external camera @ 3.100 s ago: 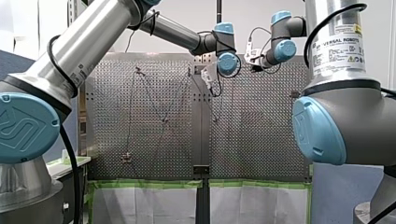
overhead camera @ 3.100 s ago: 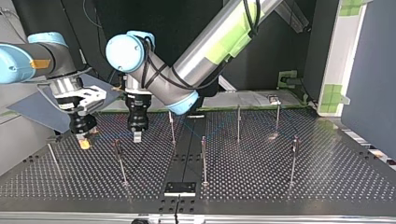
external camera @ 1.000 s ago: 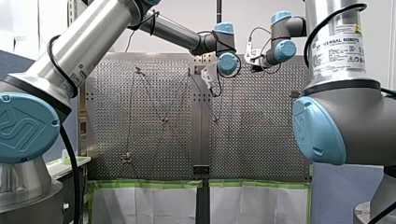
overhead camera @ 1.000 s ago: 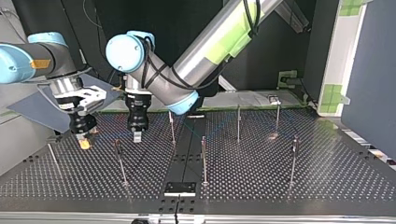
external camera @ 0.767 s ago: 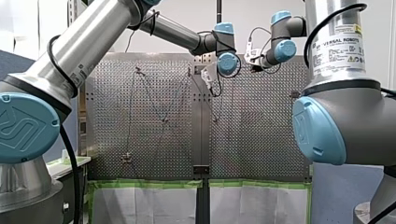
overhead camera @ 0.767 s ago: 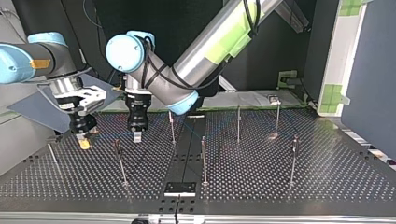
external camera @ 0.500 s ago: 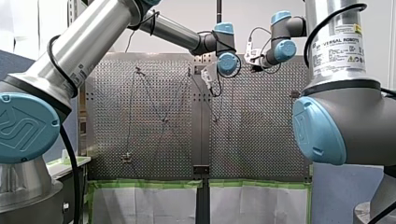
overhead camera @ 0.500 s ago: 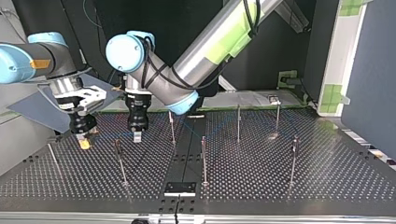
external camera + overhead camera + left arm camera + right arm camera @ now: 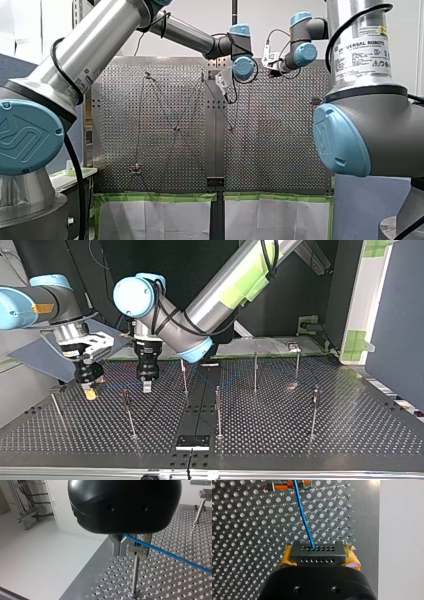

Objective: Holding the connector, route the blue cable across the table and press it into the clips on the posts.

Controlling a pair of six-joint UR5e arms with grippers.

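My yellow-padded right claw (image 9: 319, 555) clamps the dark perforated connector block (image 9: 317, 559); my left claw (image 9: 133, 549), parted, straddles the thin blue cable (image 9: 175, 557) by a metal clip (image 9: 137, 552).

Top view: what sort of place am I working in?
Probably a robotics lab test bench: a perforated table set with thin posts, my left arm and my right arm over it, green tape on surrounding panels.
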